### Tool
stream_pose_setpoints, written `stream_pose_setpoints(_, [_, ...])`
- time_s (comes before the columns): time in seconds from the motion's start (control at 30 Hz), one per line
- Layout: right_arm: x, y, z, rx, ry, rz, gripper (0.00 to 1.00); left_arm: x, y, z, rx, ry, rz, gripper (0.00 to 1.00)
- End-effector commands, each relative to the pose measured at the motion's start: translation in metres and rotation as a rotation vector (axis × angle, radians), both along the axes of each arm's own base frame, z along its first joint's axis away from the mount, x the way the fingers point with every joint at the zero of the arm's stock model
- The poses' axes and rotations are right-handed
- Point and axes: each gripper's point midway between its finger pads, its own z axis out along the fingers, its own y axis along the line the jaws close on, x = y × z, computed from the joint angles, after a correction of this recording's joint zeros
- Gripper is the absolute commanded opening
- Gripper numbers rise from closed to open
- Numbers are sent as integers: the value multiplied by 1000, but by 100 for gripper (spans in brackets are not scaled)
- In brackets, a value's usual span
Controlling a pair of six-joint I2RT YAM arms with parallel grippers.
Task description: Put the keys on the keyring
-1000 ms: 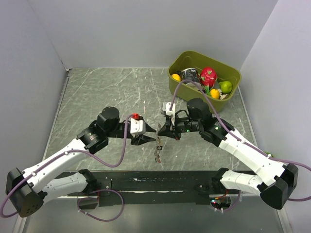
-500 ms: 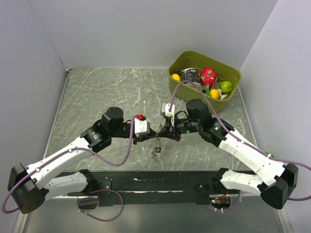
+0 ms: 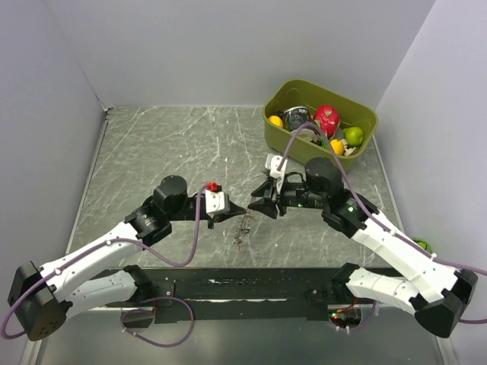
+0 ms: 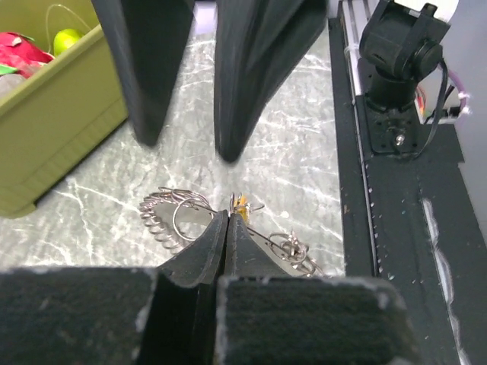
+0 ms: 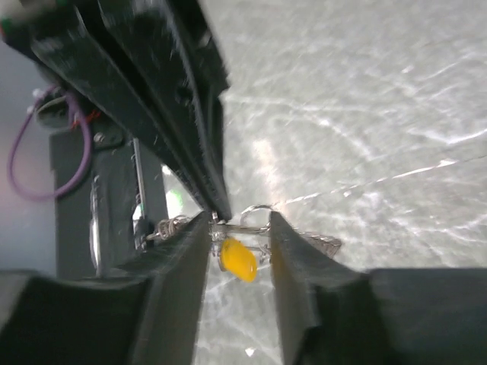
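Pinches the keyring (image 3: 243, 228) tight in the left claw (image 3: 234, 213), dangling it well above the surface (image 3: 152, 144). Holds the right claw (image 3: 255, 207) released, fingers (image 5: 293, 262) spread either side of the yellow-capped key (image 5: 236, 259) hanging at the ring.

keyring (image 4: 161, 219): thin shiny metal | key (image 5: 234, 260): glossy yellow plastic cap | table (image 3: 167, 144): smooth marbled grey

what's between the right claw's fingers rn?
A small silver key with a yellow plastic cap sits in the gap of the open right claw, at the tip of the shut left claw. The right wrist view shows it best.
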Motion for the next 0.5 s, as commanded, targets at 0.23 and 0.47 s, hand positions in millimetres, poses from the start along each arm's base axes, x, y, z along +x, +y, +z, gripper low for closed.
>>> stream_pose_setpoints(0.23, [-3, -8, 30, 116, -93, -21, 55, -7, 6, 68, -379, -108, 41, 1])
stream_pose_setpoints(0.47, [-14, 0, 23, 112, -65, 66, 46, -10, 15, 83, -481, -134, 63, 1])
